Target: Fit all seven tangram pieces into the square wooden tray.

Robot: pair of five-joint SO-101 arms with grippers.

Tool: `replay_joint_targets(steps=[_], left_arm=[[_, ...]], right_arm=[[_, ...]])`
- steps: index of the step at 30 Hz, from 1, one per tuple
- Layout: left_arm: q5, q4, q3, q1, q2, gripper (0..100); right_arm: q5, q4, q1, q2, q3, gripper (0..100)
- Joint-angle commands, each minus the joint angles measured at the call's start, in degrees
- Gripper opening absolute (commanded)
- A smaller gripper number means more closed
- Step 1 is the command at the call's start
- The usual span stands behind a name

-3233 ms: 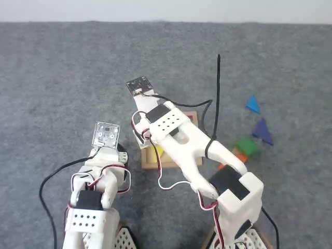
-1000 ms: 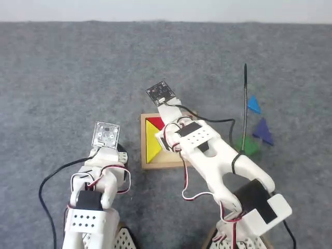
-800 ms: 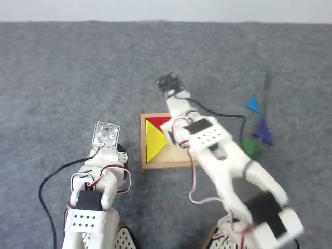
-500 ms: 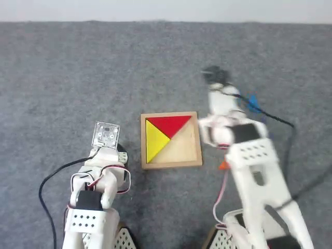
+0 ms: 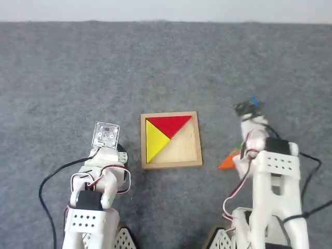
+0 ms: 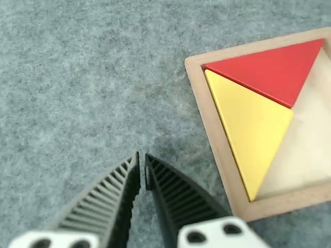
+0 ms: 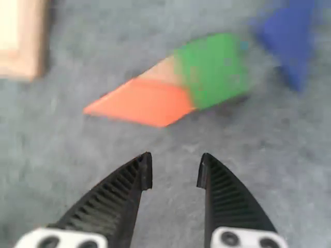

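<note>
Beyond the right gripper (image 7: pixel 175 158), orange piece (image 7: pixel 140 101); green piece (image 7: pixel 212 68) touching it.

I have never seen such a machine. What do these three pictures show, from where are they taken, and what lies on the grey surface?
These are two small white robot arms standing side by side at a grey table. One picture looks down from above. The other two come from a camera on each arm's wrist, so each shows that arm's own fingers. The left gripper has its fingers shut and holds nothing. The right gripper is open and empty. A square wooden tray holds a red triangle and a yellow triangle. Outside the tray, near the right gripper, lie an orange piece, a green piece and a blue piece.
</note>
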Motion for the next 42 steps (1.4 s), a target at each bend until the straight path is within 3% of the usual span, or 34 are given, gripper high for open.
replay_joint_targets(steps=[1, 8, 13, 18, 25, 33, 42], left_arm=[[0.3, 0.1, -0.5, -0.3, -0.7, 1], [0.3, 0.1, -0.5, -0.3, -0.7, 1], [0.3, 0.1, -0.5, -0.3, -0.7, 1], [0.3, 0.1, -0.5, -0.3, -0.7, 1], [0.3, 0.1, -0.5, -0.3, -0.7, 1], [0.3, 0.1, -0.5, -0.3, -0.7, 1], [0.3, 0.1, -0.5, -0.3, -0.7, 1]], right_arm=[[6.2, 3.0, -6.2, -2.2, 1.1, 14.7], [11.0, 2.7, -12.9, -1.5, 1.8, 15.6], [18.5, 2.7, -12.9, -1.5, 1.8, 27.7], [23.3, 1.9, -13.1, 0.1, 1.8, 26.9], [22.9, -6.1, -11.0, 12.6, -0.1, 25.8], [22.7, -7.5, -7.2, 24.2, -6.2, 25.7], [11.3, -9.1, -8.4, 33.5, -14.6, 25.6]])
